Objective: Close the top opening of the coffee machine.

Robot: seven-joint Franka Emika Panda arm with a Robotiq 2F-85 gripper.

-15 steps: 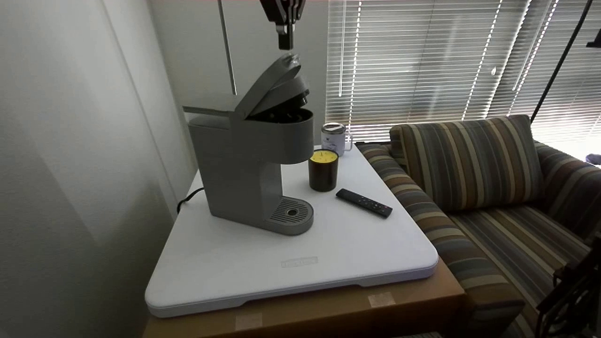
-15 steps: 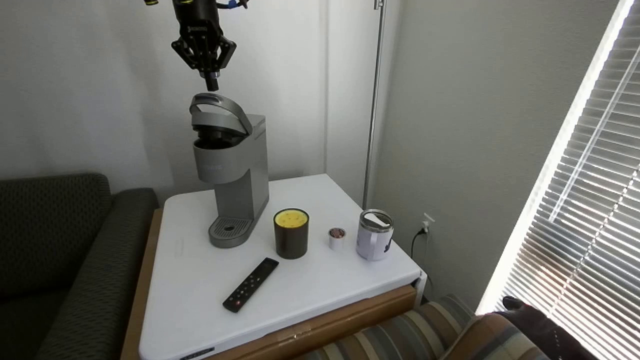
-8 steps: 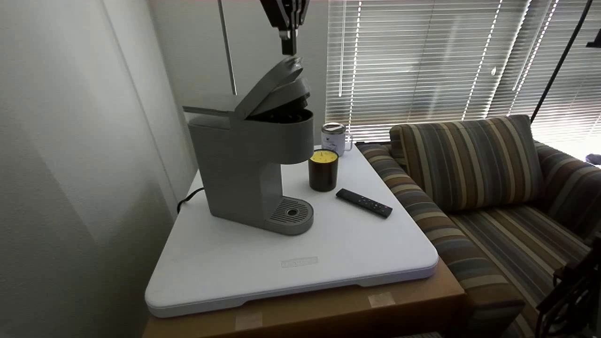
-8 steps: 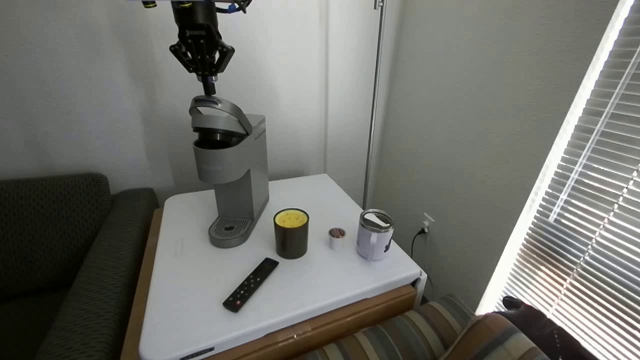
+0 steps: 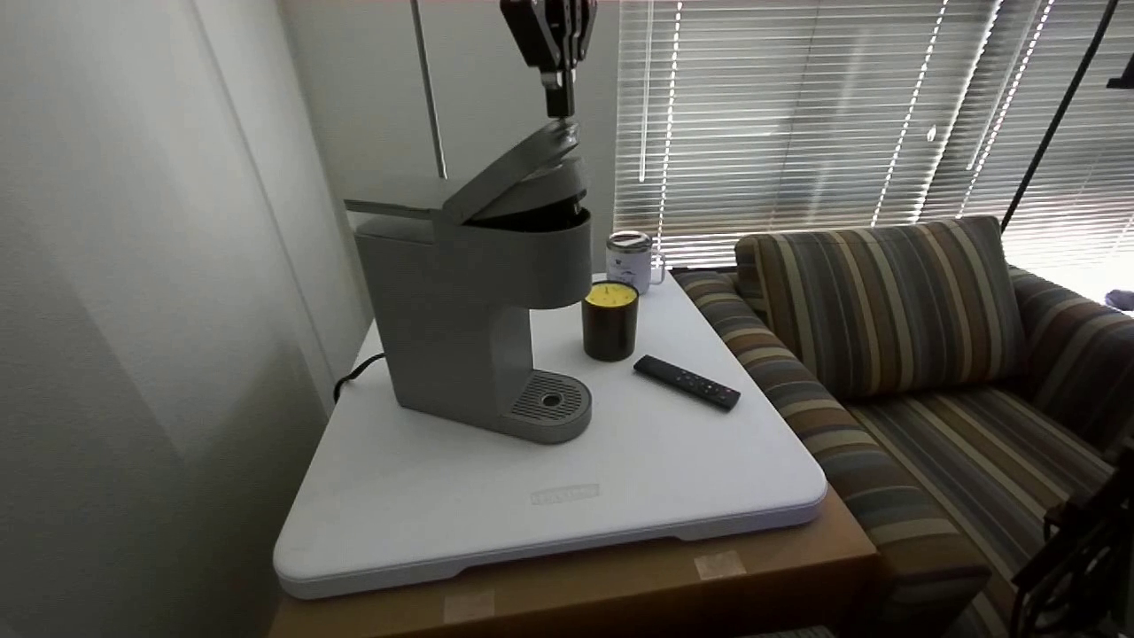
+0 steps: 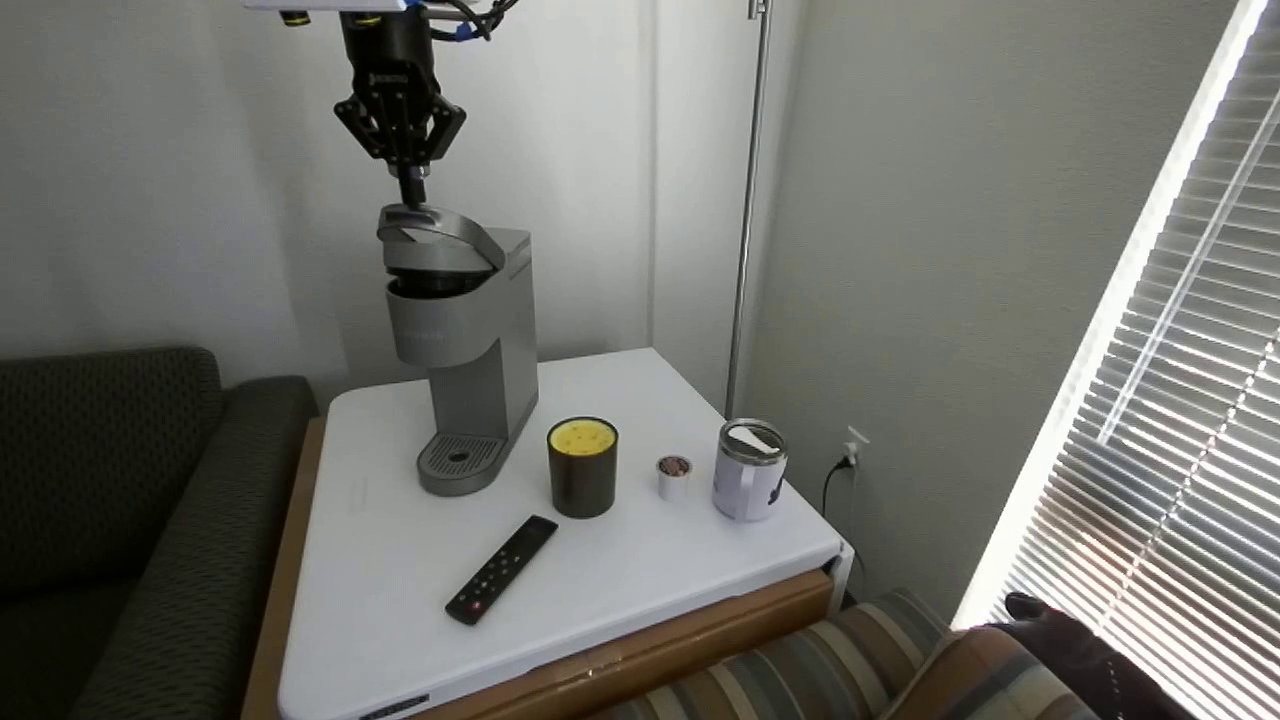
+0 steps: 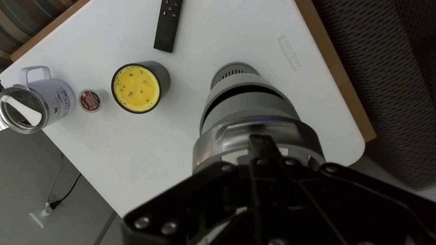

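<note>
Pincer (image 6: 412,192) points straight down, its fingers (image 7: 264,145) drawn together into one narrow tip. Directly under that tip is the raised front of the lid (image 5: 505,177), grey and rounded, with a shiny band in the wrist view; the tip touches the lid and is pressing it down. The lid stands tilted up, leaving a dark gap over the brew chamber (image 5: 549,218). Farther beneath the pincer, the boxy matte grey coffee machine (image 5: 438,306) stands upright on the white tabletop (image 5: 425,514). Below and aside from the pincer are a dark jar (image 6: 583,485) with yellow filling, a black remote (image 6: 501,571) and, past the jar, a small cup (image 6: 674,480) and a pale mug (image 6: 745,482).
</note>
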